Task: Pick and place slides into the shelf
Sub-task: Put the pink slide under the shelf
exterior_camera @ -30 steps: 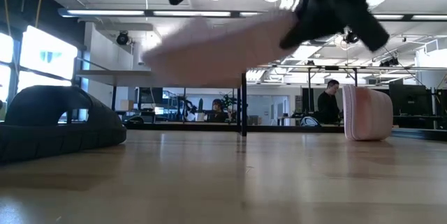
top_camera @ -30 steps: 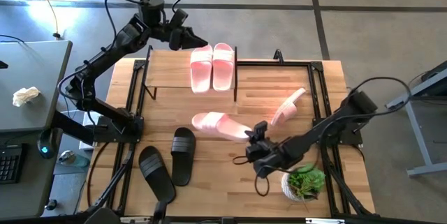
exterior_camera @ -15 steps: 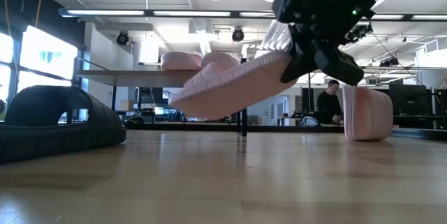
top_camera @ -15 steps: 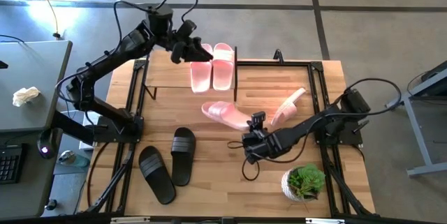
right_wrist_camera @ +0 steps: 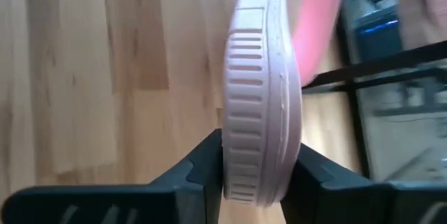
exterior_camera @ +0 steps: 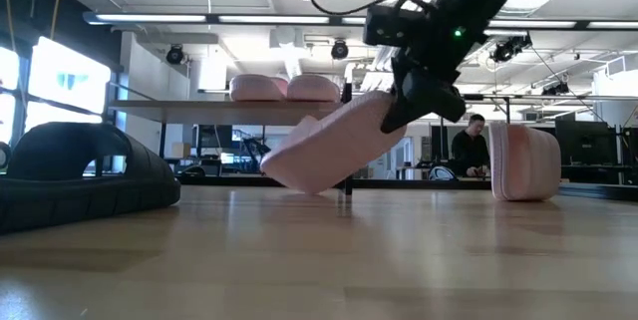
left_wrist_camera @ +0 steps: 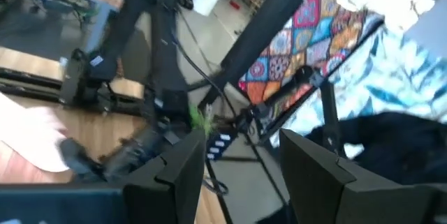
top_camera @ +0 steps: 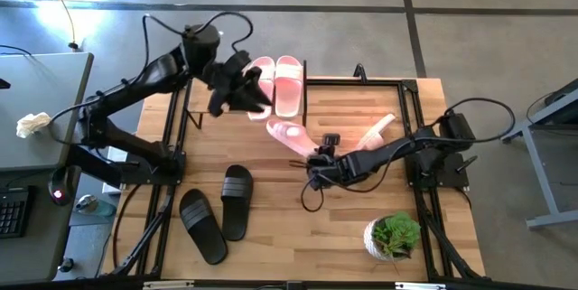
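My right gripper (top_camera: 316,159) is shut on a pale pink slide (top_camera: 289,136) just in front of the shelf (top_camera: 200,87). Two pink slides (top_camera: 275,82) lie side by side on the shelf's top board (exterior_camera: 179,109). A further pink slide (top_camera: 375,135) stands on its edge on the table to the right. Two black slides (top_camera: 237,200) (top_camera: 200,225) lie soles down at the near left. My left gripper (top_camera: 244,96) hovers open over the shelf, beside the pink pair, with nothing between its fingers (left_wrist_camera: 185,168). My right gripper pinches one end of the pink slide's sole (right_wrist_camera: 262,172) between its two fingers, one on each flat face, the ribbed edge showing between them. The fingers come slanting down from the table's right. The slide is tilted, its far end (exterior_camera: 299,180) low at the table by the shelf.
A potted plant (top_camera: 393,236) stands at the near right corner. Black frame rails (top_camera: 415,118) run along the table's sides. Bare tabletop lies between the black slides and the plant. People sit in the room beyond the table.
My right gripper has carried the pink slide toward the far edge and the shelf, tipping its far end down toward the table. My left gripper has come from beyond the shelf's far side toward the near edge, over the top board.
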`<state>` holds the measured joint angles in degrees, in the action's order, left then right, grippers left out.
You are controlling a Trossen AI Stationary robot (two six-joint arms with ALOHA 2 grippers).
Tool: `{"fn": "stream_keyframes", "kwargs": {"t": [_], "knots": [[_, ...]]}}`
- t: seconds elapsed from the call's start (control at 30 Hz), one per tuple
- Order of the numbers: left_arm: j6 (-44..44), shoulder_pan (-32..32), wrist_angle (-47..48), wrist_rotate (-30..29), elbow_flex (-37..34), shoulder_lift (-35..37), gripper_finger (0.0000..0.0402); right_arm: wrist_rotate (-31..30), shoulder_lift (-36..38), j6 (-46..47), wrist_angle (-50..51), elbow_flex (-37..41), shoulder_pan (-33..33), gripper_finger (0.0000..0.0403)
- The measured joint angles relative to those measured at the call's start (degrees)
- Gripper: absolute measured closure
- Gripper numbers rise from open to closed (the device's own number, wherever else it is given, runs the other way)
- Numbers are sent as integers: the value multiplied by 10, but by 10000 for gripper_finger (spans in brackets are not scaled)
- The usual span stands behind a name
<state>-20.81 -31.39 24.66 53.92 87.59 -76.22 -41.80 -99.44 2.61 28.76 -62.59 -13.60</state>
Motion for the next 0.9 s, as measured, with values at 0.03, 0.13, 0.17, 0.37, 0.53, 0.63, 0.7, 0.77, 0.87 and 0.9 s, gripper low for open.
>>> {"fn": "stream_keyframes", "kwargs": {"t": [0.03, 0.13, 0.17, 0.37, 0.53, 0.63, 0.7, 0.77, 0.87, 0.9], "knots": [[12, 11, 16, -9, 0, 7, 234, 20, 0, 0, -6, 0, 5, 297], [46, 48, 71, -49, 0, 27, 234, 94, 0, 3, -21, 0, 19, 280], [56, 60, 89, -65, 0, 33, 234, 117, 0, 2, -28, 0, 23, 273], [95, 141, 197, -201, 0, 56, 234, 206, 0, 0, -54, 0, 43, 222], [102, 215, 299, -362, 0, 56, 234, 267, 0, 16, -62, 0, 58, 178], [95, 261, 324, -436, -13, 52, 234, 313, 0, 29, -61, 0, 66, 164], [87, 285, 330, -463, -37, 51, 234, 351, 0, 30, -61, 0, 70, 160], [83, 306, 322, -476, -65, 51, 234, 389, 1, 30, -59, 0, 71, 160], [64, 333, 317, -513, -118, 51, 234, 428, 10, 43, -58, 0, 70, 160], [58, 342, 309, -531, -139, 51, 234, 438, 17, 50, -51, 0, 69, 160]]}}
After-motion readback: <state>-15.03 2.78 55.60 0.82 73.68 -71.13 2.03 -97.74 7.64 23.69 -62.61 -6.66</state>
